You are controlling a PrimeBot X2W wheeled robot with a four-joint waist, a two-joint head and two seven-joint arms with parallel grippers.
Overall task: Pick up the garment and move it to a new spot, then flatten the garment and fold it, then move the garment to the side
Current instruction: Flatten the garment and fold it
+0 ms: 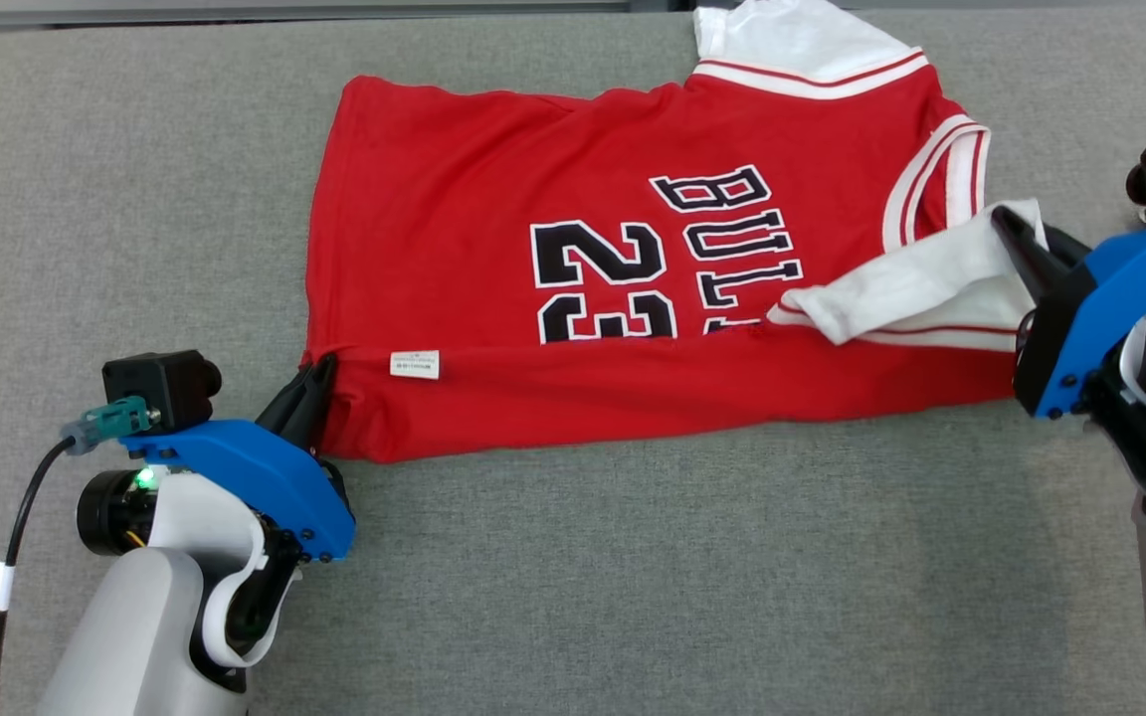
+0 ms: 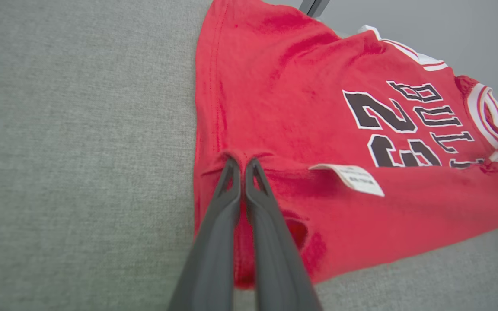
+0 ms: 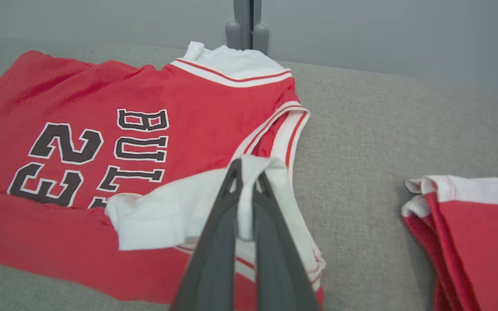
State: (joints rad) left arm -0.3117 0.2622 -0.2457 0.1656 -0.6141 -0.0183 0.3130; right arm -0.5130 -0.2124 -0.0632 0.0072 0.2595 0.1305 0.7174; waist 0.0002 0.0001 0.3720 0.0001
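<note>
Head view: the red Bulls jersey (image 1: 493, 179) lies on the grey table (image 1: 135, 199), long axis left to right, hem (image 1: 319, 249) at your left, shoulders right.

Left wrist view: your left gripper (image 2: 242, 166) is clamped on the hem corner.

Right wrist view: your right gripper (image 3: 245, 175) pinches the white sleeve (image 3: 167, 211), possibly one layer. Move both ends level, keeping the fold straight.

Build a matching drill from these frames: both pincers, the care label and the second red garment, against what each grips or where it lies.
1. left pincer
2. right pincer
3. care label
4. second red garment

A. apart on the grey surface, untouched
B. shut on the white sleeve of the jersey
C. shut on the jersey's red corner
D. at the edge of the jersey's folded-over strip

Pairs: 1-C, 2-B, 3-D, 4-A.
</note>
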